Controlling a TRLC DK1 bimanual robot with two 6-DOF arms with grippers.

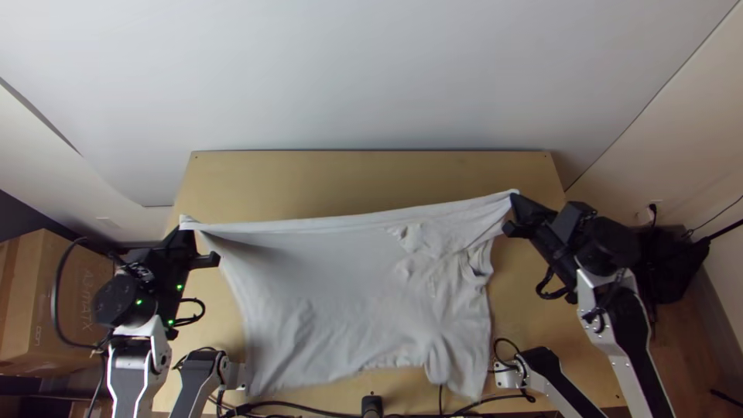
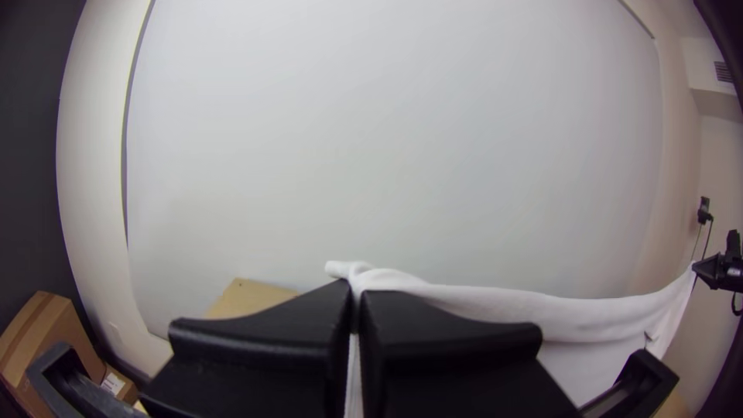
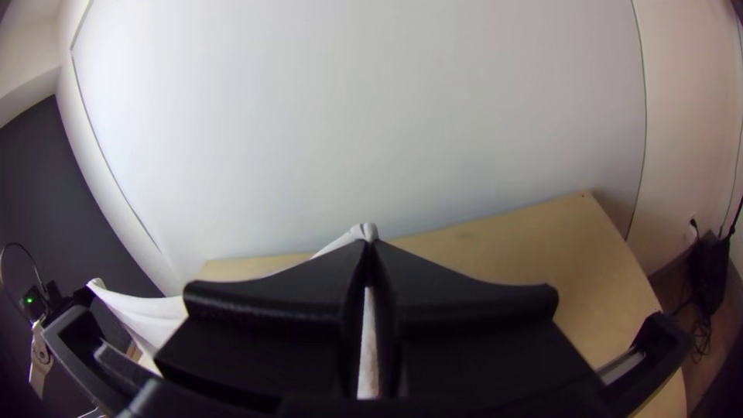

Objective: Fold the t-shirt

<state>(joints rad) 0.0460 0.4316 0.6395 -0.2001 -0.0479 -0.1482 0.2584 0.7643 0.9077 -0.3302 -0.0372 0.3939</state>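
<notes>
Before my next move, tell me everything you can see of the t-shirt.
The t-shirt is white or pale grey, thin-looking cloth. Its far edge is stretched out, the left gripper shut on one end and the right gripper on the other, a little cloth poking past both. The rest spreads over the table, smoother at the top view's left, rumpled at its right, the near edge uneven. How much of it touches the table, I can't tell.

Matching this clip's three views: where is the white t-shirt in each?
Top view: t-shirt, lower middle, stretched wide.
Left wrist view: t-shirt, from the left tool below centre to near the right edge.
Right wrist view: t-shirt, lower left, and pinched in the right tool below centre.
Shared landmark: the wooden table.
</notes>
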